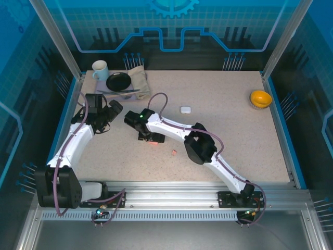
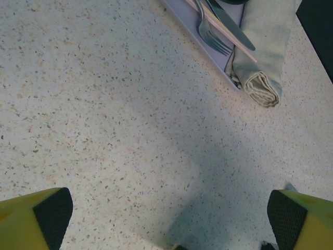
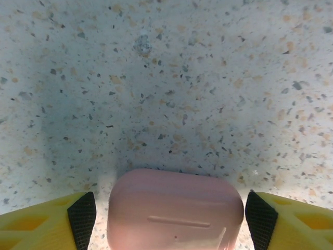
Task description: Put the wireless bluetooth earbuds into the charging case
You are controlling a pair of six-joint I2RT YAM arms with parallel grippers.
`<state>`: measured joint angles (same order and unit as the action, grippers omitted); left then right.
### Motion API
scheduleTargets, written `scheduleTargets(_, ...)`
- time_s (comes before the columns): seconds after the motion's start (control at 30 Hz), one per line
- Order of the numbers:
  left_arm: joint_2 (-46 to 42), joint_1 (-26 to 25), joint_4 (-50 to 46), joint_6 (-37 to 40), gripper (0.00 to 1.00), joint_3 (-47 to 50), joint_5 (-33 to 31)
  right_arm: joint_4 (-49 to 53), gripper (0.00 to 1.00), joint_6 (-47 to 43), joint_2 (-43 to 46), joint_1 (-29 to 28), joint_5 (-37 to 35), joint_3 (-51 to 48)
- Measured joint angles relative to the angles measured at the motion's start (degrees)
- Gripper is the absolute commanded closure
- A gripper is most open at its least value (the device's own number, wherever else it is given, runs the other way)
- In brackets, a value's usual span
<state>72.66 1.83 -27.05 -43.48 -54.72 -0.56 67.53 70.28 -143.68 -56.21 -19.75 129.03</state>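
A salmon-pink charging case (image 3: 174,208) lies closed on the speckled table, its lid seam facing the right wrist camera. My right gripper (image 3: 170,219) is open and straddles it, with a thin gap between the case and each black pad. From above, that gripper (image 1: 147,136) sits low at the table's middle, and the pink case (image 1: 154,141) peeks out beside it. A tiny pink earbud (image 1: 174,152) lies just to the right in front. A white charging case (image 1: 185,109) sits farther back. My left gripper (image 2: 169,213) is open over bare table, and from above it (image 1: 111,115) is left of the right one.
At the back left stand a pale blue mug (image 1: 100,70), a black plate (image 1: 118,80) and a rolled napkin (image 2: 263,52) on a tray (image 2: 183,23) with a fork (image 2: 210,36). A yellow bowl (image 1: 260,98) sits at the back right.
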Motion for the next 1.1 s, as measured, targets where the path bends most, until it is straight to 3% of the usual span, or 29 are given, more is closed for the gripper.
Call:
scheduleTargets(0.8, -0.4, 0.4, 1.4, 0.1, 0.01, 0.9, 1.5, -5.0, 0.31, 2.0, 1.4, 1.5, 4.0, -4.1)
scheduleTargets(1.1, -0.4, 0.4, 1.9, 0.1, 0.01, 0.9, 1.9, -6.2, 0.52, 2.0, 2.7, 1.5, 4.1, -6.0)
